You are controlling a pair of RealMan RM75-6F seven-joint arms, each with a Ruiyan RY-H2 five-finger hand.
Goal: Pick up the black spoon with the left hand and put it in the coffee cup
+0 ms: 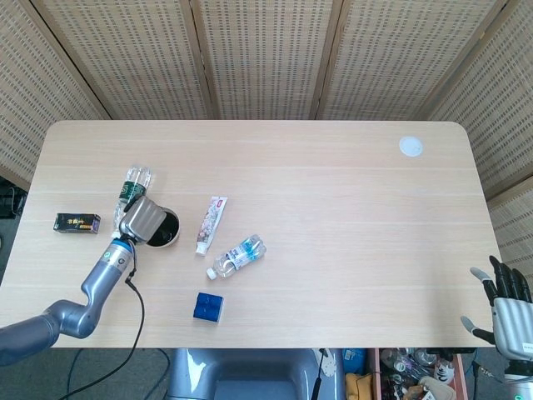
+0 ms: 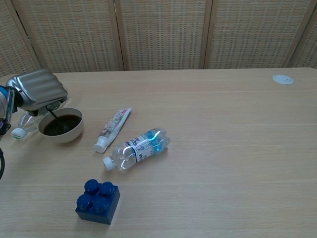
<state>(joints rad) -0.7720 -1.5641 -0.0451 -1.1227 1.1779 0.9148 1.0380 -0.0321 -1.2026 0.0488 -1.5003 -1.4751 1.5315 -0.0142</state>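
The coffee cup point(image 2: 61, 126) is a white, bowl-like cup of dark coffee at the left of the table, also visible as the cup point(image 1: 164, 229) in the head view. My left hand point(image 2: 37, 90) hovers just above its far left rim and holds the black spoon point(image 2: 54, 117), whose thin handle slants down into the coffee. In the head view the left hand point(image 1: 139, 219) covers the cup's left side. My right hand point(image 1: 506, 302) hangs open off the table's front right corner.
A clear bottle point(image 2: 26, 123) lies behind the cup. A toothpaste tube point(image 2: 112, 128), a water bottle point(image 2: 138, 147) and a blue block point(image 2: 97, 201) lie right of and in front of it. A black box point(image 1: 77, 222) sits far left, a white disc point(image 1: 410, 147) far right.
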